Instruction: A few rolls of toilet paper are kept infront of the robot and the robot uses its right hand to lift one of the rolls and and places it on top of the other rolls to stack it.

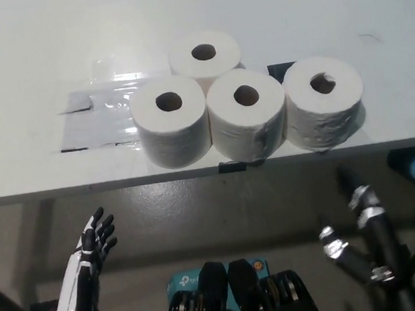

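Several white toilet paper rolls stand upright on the white table (29, 62), holes up. One roll (204, 53) is at the back. In front of it stand a left roll (169, 119), a middle roll (247, 113) and a right roll (324, 100), side by side near the table's front edge. My black right hand (361, 221) hangs below the table edge at the lower right, fingers spread, holding nothing, under the right roll. My white left hand (90, 273) rests at the lower left, open, below the table.
A clear plastic sheet (97, 115) lies taped on the table left of the rolls. Black tape marks (281, 68) show behind the right roll. The table's front edge (122, 182) runs across the middle; below is grey floor.
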